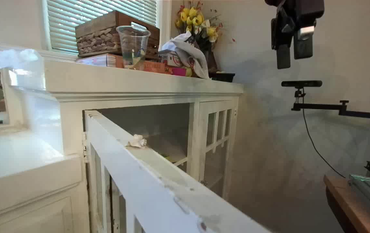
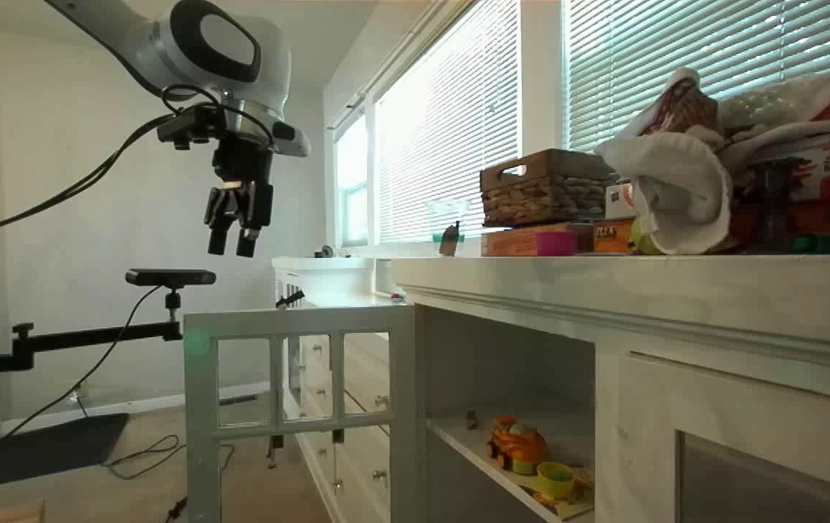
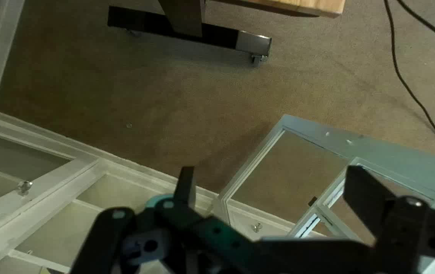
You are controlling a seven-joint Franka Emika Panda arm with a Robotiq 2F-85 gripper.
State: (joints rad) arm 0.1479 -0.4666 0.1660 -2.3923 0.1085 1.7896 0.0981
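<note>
Black gripper (image 2: 232, 245) hangs, spread and empty, higher than a white-painted, window-barred cupboard door (image 2: 299, 428)

In the wrist view the fingers (image 3: 366, 198) stand wide apart with nothing between them. In both exterior views the gripper is higher than the door's top edge and well apart from it, touching nothing. The cupboard door stands swung out from a white-painted cabinet (image 2: 607, 407), borne by pale hinges (image 1: 85, 149) at its cabinet side.

By its look the door is painted wood: stiff, probably too heavy to lift, yet carried by its hinges, so a modest push or pull should swing it. Whether it is glazed is hard to make out; the frame seems safer to touch than the window openings, where glass would be fragile. The free upright edge, farthest from the hinges, looks the best place to take hold, one finger on each face. Smooth paint could prove slippery, and the chipped top edge may shed flakes. On that edge sits a crumpled off-white scrap (image 1: 137, 141), likely light.

On the shelf (image 2: 479, 463) inside the cabinet are an orange toy vehicle (image 2: 517, 442) and a round yellow-green cup (image 2: 555, 481). On the white worktop (image 1: 133, 82) above stands a clear plastic cup (image 1: 133, 45), near a brown crate with woven panels (image 1: 99, 40) resting on a flat orange carton (image 1: 155, 67).
</note>
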